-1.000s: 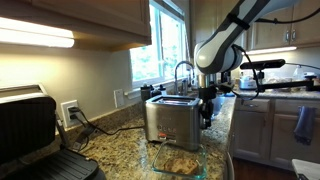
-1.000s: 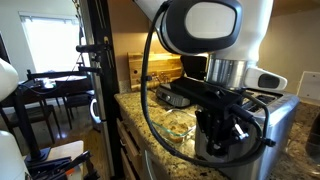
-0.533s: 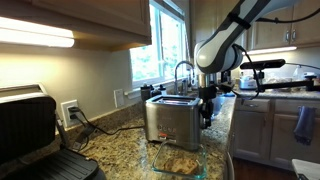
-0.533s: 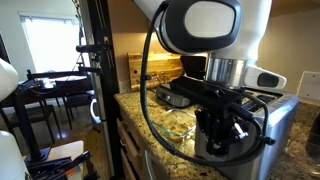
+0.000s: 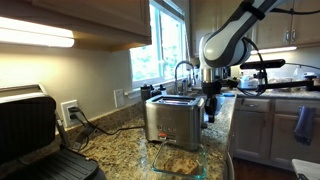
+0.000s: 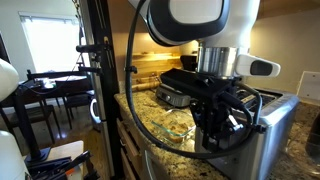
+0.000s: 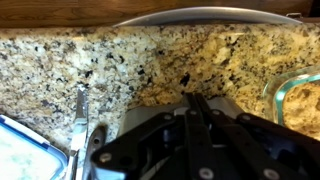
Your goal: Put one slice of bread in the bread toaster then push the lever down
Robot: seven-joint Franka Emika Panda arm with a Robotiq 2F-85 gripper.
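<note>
The brushed-steel bread toaster [image 5: 170, 120] stands on the granite counter; its side also shows in an exterior view [image 6: 275, 135]. Tan slices of bread [image 5: 180, 161] lie in a clear glass dish in front of it, also seen in an exterior view [image 6: 181, 126] and at the right edge of the wrist view [image 7: 305, 100]. My gripper [image 5: 209, 108] hangs beside the toaster's far end, above the counter, and fills the foreground of an exterior view [image 6: 215, 128]. In the wrist view its fingers [image 7: 195, 102] are pressed together with nothing between them. I cannot see inside the toaster's slots.
A large black hinged grill press [image 5: 35, 140] stands open to one side. A window and a sink faucet [image 5: 183, 72] are behind the toaster. A power cord [image 5: 95, 125] runs along the wall. Cabinets [image 5: 250, 135] border the counter.
The arm has shifted a little up and sideways beside the toaster. The gripper stays shut. The toaster, the dish and the bread have not moved.
</note>
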